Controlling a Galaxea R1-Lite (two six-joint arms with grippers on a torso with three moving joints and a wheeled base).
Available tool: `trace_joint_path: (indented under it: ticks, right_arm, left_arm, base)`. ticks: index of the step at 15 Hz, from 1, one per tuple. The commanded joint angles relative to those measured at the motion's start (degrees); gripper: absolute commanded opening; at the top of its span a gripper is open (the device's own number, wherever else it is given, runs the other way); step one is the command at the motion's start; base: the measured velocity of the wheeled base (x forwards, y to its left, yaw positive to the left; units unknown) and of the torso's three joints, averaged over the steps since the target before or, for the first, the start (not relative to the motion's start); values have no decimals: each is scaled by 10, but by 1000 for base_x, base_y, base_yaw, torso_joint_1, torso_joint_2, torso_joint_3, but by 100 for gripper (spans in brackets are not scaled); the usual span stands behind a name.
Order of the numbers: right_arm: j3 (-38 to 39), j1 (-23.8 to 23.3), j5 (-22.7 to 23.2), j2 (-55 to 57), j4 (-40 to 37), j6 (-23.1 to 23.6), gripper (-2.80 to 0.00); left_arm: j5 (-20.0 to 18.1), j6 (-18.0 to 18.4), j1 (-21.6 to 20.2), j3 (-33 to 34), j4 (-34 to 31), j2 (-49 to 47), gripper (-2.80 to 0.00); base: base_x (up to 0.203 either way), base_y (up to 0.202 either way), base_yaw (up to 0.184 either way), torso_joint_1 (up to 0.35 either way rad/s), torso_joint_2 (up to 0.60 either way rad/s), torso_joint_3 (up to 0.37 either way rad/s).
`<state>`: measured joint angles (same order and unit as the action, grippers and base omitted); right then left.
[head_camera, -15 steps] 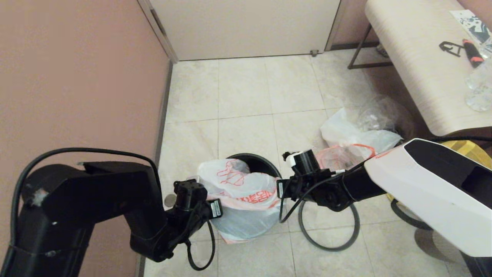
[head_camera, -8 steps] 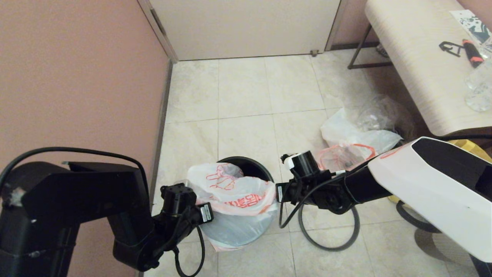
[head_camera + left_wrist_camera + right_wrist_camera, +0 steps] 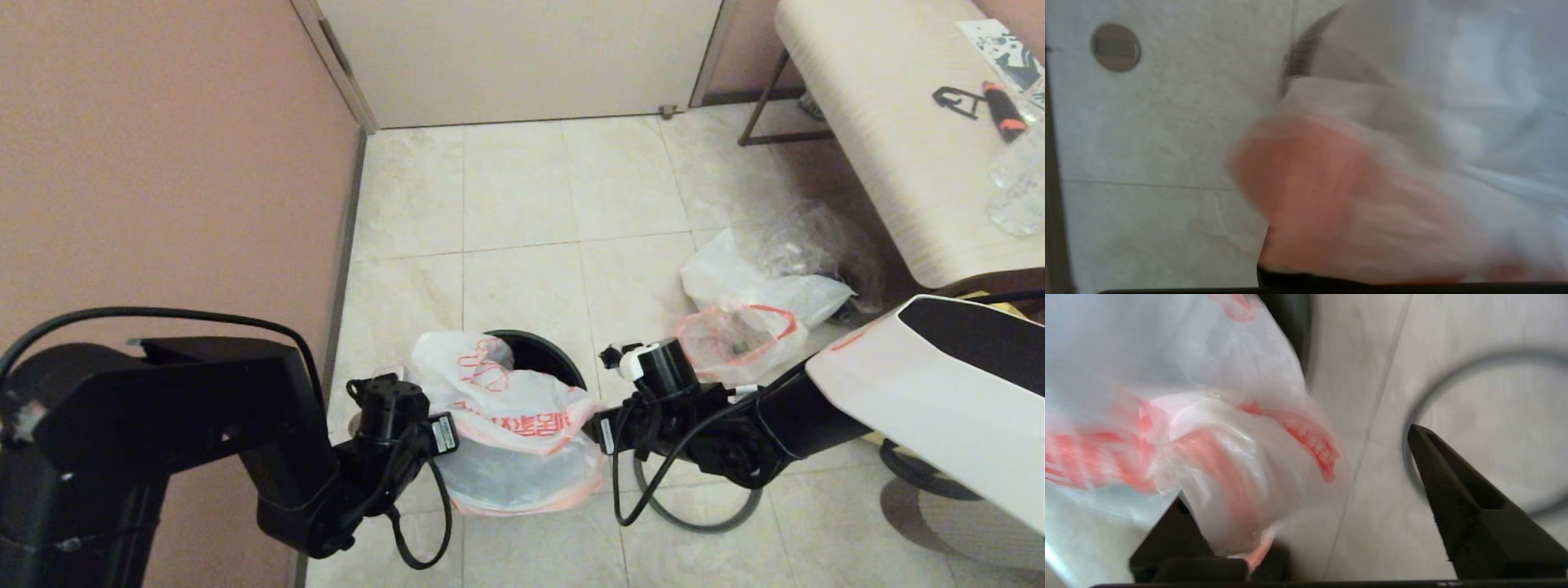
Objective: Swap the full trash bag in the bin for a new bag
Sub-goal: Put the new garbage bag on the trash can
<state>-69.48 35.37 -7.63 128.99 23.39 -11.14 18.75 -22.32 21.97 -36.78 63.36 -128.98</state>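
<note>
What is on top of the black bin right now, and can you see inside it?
The new bag, white with red print, is draped over the bin, between the left gripper and right gripper. Only the bin's far rim shows; its inside is mostly covered.

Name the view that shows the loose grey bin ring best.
Head view: the ring lies on the floor beside the bin, partly behind the right arm. Right wrist view shows a blurred arc; left wrist view shows none.

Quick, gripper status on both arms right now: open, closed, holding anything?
Left gripper: nearly closed, holding the new bag's edge at the bin.
Right gripper: open, fingers spread wide, bag edge bunched against one finger.
</note>
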Motion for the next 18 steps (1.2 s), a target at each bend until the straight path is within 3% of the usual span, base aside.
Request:
trace_joint_path:
  ticks: [1, 5, 8, 13, 18]
  right_arm:
    - [6, 2, -4, 6, 13, 9, 0]
    - [40, 8, -5, -14, 27, 11, 0]
    - [112, 17, 2, -54, 39, 11, 0]
    - [190, 17, 114, -68, 158, 24, 0]
    - [254, -31, 226, -45, 279, 23, 0]
  left_arm:
    - [9, -2, 5, 9, 3, 23, -280]
    - [11, 0, -3, -8, 4, -17, -280]
    - [10, -3, -3, -16, 6, -41, -280]
    - [5, -5, -6, -41, 11, -71, -280]
    - [6, -4, -10, -64, 8, -83, -280]
  base:
    - [0, 0, 0, 0, 0, 0]
    - [0, 0, 0, 0, 0, 0]
    - [0, 0, 0, 0, 0, 0]
    - [0, 0, 0, 0, 0, 0]
    - [0, 0, 0, 0, 0, 0]
